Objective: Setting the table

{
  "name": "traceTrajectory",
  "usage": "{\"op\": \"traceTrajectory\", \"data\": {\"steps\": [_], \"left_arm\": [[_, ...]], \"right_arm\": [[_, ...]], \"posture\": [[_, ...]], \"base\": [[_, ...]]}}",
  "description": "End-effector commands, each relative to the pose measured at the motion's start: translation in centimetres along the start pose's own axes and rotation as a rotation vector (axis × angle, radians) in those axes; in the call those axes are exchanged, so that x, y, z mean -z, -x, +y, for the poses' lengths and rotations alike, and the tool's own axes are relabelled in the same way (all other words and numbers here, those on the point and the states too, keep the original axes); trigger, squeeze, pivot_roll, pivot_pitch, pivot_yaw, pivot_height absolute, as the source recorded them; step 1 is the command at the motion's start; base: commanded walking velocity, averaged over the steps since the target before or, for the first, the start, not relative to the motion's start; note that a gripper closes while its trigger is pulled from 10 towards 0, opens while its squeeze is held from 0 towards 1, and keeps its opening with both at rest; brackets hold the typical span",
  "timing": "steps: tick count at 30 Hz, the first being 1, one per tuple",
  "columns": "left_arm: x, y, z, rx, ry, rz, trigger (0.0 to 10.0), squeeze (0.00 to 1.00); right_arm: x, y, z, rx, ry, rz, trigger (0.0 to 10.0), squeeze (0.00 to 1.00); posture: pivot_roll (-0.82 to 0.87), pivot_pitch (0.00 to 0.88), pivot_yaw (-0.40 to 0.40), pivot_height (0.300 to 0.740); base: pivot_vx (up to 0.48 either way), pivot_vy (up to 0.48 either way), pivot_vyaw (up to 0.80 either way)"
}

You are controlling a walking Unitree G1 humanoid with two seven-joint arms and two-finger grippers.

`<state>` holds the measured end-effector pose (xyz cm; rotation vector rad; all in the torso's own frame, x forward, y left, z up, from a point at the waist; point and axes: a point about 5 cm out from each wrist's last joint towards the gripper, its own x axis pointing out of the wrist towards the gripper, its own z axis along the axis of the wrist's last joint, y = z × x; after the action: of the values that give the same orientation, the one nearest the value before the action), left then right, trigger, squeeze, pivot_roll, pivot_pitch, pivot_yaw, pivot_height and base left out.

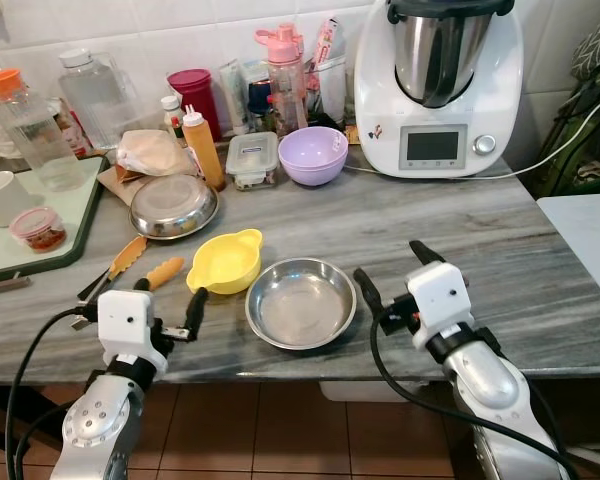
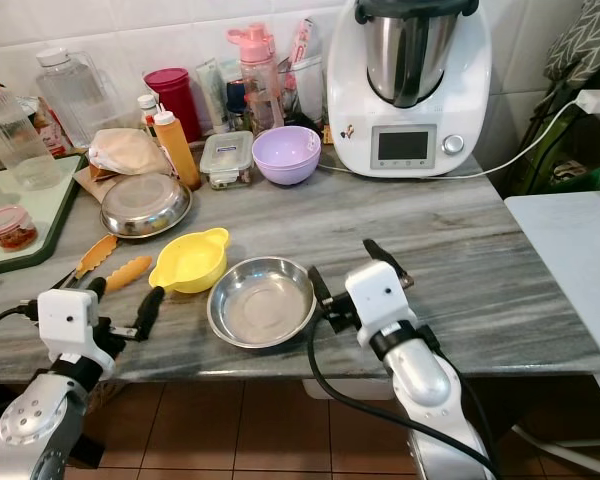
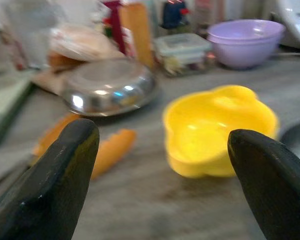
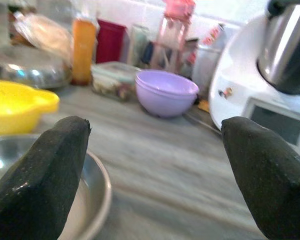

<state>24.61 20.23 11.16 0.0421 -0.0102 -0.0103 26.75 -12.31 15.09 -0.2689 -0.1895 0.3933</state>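
Note:
A shallow steel bowl (image 1: 300, 302) sits near the front edge of the grey marble counter (image 1: 500, 260). Touching its left rim is a small yellow bowl with handles (image 1: 225, 261). Behind them are a steel plate (image 1: 173, 207) and a purple bowl (image 1: 313, 155). Orange tongs (image 1: 130, 265) lie left of the yellow bowl. My left gripper (image 1: 168, 300) hovers open at the counter's front edge, pointing at the yellow bowl (image 3: 217, 130). On the other side, my right gripper (image 1: 392, 266) is open just right of the steel bowl (image 4: 90, 195), holding nothing.
A white food processor (image 1: 438, 80) stands at the back right, its cable (image 1: 540, 160) running off to the right. Bottles, a clear container (image 1: 252, 160) and a squeeze bottle (image 1: 204, 148) crowd the back. A green tray (image 1: 40, 225) lies at the left. A white table (image 1: 590, 235) adjoins on the right.

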Motion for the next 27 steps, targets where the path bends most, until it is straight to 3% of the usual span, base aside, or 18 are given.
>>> {"op": "traceTrajectory", "data": {"steps": [1, 5, 7, 13, 27], "left_arm": [[-0.1, -0.4, 1.0, -0.081, -0.024, -0.013, 10.0, 0.00], [-0.6, -1.6, 1.8, -0.164, -0.033, -0.028, 10.0, 0.07], [-1.2, -2.6, 2.1, -0.205, -0.058, -0.048, 10.0, 0.02], [-1.4, -4.3, 0.8, -0.157, -0.073, -0.063, 10.0, 0.00], [0.3, -2.6, 0.8, -0.257, -0.040, -0.039, 10.0, 0.00]], "right_arm": [[-0.6, -0.9, 0.2, -0.009, -0.025, -0.025, 10.0, 0.00], [-0.6, -1.8, 0.3, -0.006, -0.053, -0.029, 10.0, 0.00], [-0.5, -2.5, 0.3, -0.009, -0.061, -0.031, 10.0, 0.00], [-0.1, -4.6, 0.0, -0.016, -0.078, -0.030, 10.0, 0.00], [1.0, -4.5, -0.4, 0.012, -0.097, 0.002, 10.0, 0.00]], "posture": [[-0.16, 0.000, 0.089, 0.740], [-0.15, 0.000, 0.072, 0.740], [-0.12, 0.000, 0.051, 0.740], [-0.08, 0.000, 0.019, 0.740], [-0.09, 0.000, 0.024, 0.740]], "base": [[0.000, 0.000, 0.00], [0.000, 0.000, 0.00], [0.000, 0.000, 0.00], [0.000, 0.000, 0.00], [0.000, 0.000, 0.00]]}}
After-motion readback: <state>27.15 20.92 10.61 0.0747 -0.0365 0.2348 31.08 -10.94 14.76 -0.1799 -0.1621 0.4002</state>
